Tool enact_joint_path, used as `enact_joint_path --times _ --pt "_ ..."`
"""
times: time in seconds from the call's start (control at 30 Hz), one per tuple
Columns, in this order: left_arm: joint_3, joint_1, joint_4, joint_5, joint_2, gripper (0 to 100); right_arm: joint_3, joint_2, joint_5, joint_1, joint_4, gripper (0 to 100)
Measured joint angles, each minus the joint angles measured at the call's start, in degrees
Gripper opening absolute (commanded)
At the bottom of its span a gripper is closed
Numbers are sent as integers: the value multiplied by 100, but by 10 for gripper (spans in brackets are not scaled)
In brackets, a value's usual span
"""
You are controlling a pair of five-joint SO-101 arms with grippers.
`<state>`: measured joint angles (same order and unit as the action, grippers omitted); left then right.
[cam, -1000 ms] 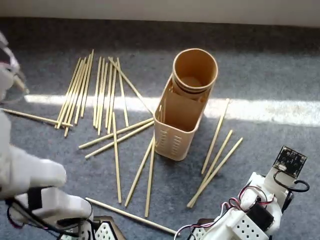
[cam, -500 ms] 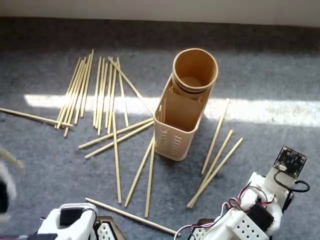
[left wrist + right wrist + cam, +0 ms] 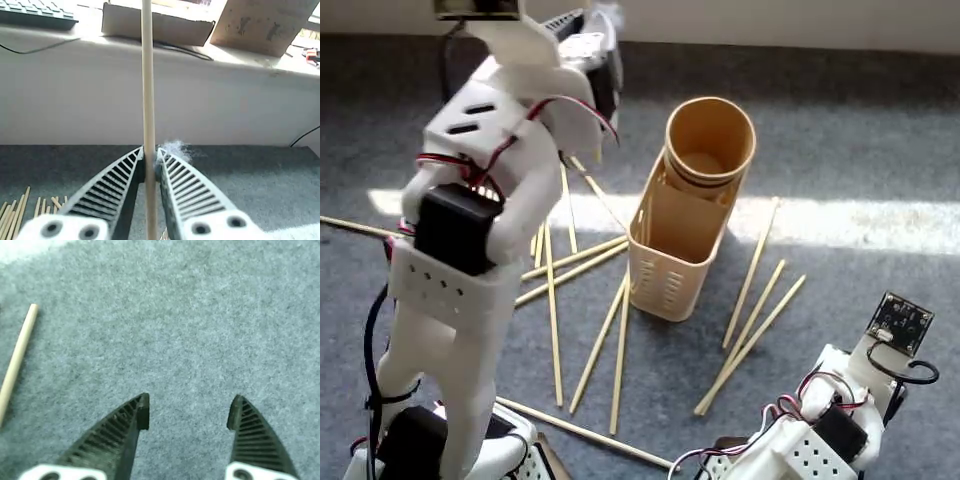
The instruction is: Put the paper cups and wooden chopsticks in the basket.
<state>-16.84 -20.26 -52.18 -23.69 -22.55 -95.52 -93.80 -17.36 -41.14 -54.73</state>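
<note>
Chopsticks [image 3: 554,330], slim pale wooden rods, lie scattered on fuzzy grey carpet [image 3: 850,150] around the slotted beige basket [image 3: 665,280] holding nested paper cups [image 3: 710,140]. Left gripper [image 3: 150,156] pinches one stick [image 3: 148,75], seemingly upright; right gripper [image 3: 187,412] gapes wide.

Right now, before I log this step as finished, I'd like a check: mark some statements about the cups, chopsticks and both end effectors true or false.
1. The left end effector is shut on a chopstick. True.
2. The right end effector also grips one. False: the right end effector is open over the carpet, and the nearby chopstick lies untouched.
3. The paper cups stand inside the basket. True.
4. Every chopstick is already in the basket. False: many loose chopsticks lie on the carpet around it.
</note>
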Motion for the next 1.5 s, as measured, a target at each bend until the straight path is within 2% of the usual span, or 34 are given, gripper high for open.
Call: enact_joint_path --times 0.17,0.27,0.43,0.5,0.6,0.7,0.83,1.0,1.27,1.5 --pt "1600 -352 1257 0 -237 4 0 0 0 0 0 255" --pt "2998 -413 2435 -132 -598 4 0 0 0 0 0 255" --pt "5679 -633 4580 -870 -1969 4 0 0 0 0 0 255" --pt "6532 -633 4941 -923 -2690 4 0 0 0 0 0 255" --pt "7244 -633 5055 -818 -3798 4 0 0 0 0 0 255" --pt "7604 -651 5055 -800 -4598 4 0 0 0 0 0 255" --pt "7745 -633 5310 -800 -4448 4 0 0 0 0 0 255" --pt "7411 -721 5899 -932 -3437 4 0 0 0 0 0 255" --pt "6092 -958 6602 -958 -870 4 0 0 0 0 0 255" --pt "6374 -967 6655 -958 -932 5 0 0 0 0 0 255"
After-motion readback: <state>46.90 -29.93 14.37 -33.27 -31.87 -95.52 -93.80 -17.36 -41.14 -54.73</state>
